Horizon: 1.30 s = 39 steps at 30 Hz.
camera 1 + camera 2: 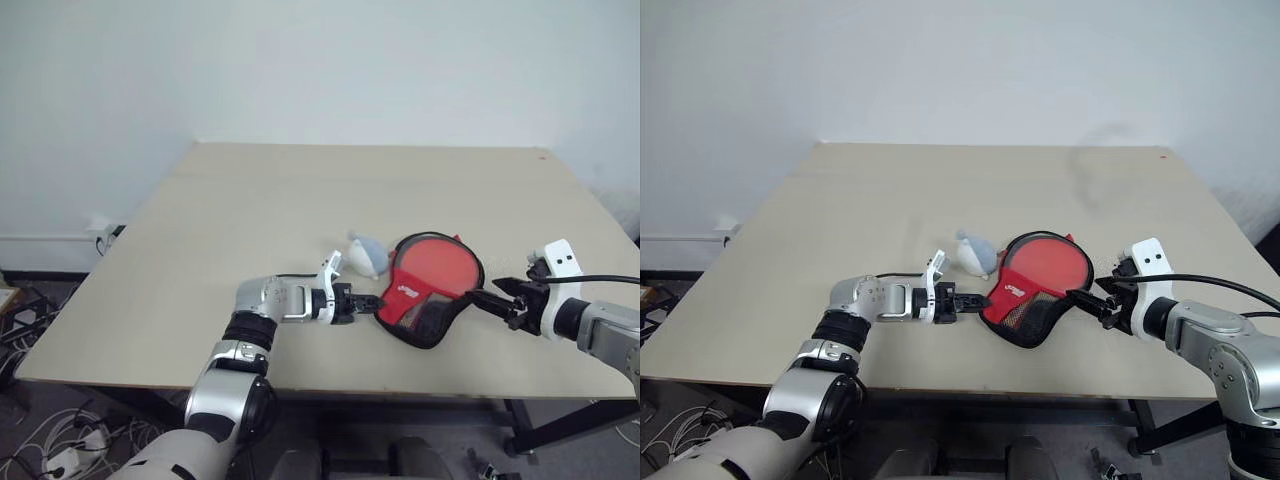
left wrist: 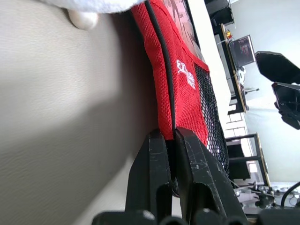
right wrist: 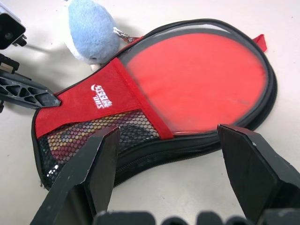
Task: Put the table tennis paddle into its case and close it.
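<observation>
Left eye view: the case (image 1: 432,290) lies flat on the near part of the pale bench (image 1: 300,210), window side up, with the table tennis paddle (image 1: 437,266) inside it, its red face showing through the clear plastic. A red fabric band with white lettering crosses the case's narrow end above a black mesh panel. The grey-blue puff (image 1: 368,254) sits on the bench just beside the case, on its far left side. The left pincer (image 1: 366,303) reaches in from the left with its fingers pressed together on the red edge of the case's narrow end; the left wrist view shows the two black fingers (image 2: 154,183) clamped on that fabric seam. The right pincer (image 1: 494,297) is at the case's right side, its fingers spread wide and gripping nothing; in the right wrist view they stand apart on the near side of the case's zipped edge.
</observation>
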Each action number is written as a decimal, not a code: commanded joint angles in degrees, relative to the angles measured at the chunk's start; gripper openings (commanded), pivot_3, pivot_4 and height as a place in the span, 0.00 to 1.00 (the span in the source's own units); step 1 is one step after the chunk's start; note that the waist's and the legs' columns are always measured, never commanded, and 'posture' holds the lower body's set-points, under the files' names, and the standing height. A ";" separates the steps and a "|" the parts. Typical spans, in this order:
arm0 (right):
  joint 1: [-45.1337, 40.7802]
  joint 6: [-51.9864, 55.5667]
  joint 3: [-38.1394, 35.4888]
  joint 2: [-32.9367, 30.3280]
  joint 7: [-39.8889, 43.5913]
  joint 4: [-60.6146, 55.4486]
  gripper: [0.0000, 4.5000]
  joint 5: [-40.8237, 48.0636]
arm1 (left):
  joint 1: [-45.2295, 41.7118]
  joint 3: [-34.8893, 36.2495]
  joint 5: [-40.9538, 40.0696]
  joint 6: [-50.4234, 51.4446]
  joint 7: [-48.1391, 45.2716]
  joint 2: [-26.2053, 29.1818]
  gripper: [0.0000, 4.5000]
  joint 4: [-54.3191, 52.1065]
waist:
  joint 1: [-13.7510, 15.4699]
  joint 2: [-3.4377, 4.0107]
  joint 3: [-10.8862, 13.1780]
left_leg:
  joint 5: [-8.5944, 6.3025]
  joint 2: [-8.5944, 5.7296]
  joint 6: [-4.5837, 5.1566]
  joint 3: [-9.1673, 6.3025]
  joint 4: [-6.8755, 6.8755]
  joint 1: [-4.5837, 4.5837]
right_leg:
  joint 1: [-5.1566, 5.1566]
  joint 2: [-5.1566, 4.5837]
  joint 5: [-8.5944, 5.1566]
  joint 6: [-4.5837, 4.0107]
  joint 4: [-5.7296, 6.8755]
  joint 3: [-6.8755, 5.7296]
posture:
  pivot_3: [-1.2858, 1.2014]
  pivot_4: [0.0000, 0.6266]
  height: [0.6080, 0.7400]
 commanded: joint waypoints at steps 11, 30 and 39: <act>-1.54 -1.30 -0.59 -0.71 0.37 -1.31 0.79 -0.17 | 6.73 -3.56 0.26 2.30 -4.80 9.04 0.02 -9.79 | -0.60 -0.04 0.02 | -0.04 0.07 -0.05 0.00 -0.06 0.07 | -0.05 0.02 0.02 -0.02 0.07 -0.03 | 0.52 0.00 1.00; -2.31 -1.71 1.27 -0.51 1.18 -0.61 0.79 -0.29 | 16.88 -10.91 -3.20 4.04 -14.27 19.83 0.02 -26.47 | -0.40 -0.04 0.02 | -0.07 0.10 -0.10 0.01 -0.14 0.02 | -0.11 0.00 0.01 -0.03 0.03 -0.05 | 0.52 0.00 1.00; -1.42 -2.33 1.84 -0.44 1.88 -0.90 0.79 -0.10 | 19.94 -9.53 -5.27 7.10 -13.94 21.72 0.02 -30.94 | -0.41 -0.04 0.02 | -0.07 0.11 -0.11 0.01 -0.18 0.02 | -0.14 0.00 0.00 -0.03 0.03 -0.05 | 0.52 0.00 1.00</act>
